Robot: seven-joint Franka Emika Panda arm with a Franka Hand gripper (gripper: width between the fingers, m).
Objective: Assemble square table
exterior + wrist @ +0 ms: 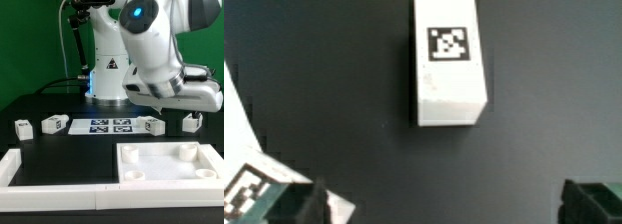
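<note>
The end effector [446, 205] is released, its two dark fingertips [304, 205] spread wide with only the bare black surface [526, 150] between them. Just beyond the fingertips sits a small white rectangular plastic leg [450, 65], its tag facing the wrist camera, untouched. The large white square plastic slab with corner sockets [165, 163] rests on the surface near the end effector, lower and toward the exterior camera.

I can read no words or numbers anywhere. The arm's base [105, 85] carries a triangular warning sign [111, 66] — its symbol is too small to make out. The marker board [76, 124] and a leg [450, 90] bear black-and-white tags [448, 43] — patterns, not letters.
</note>
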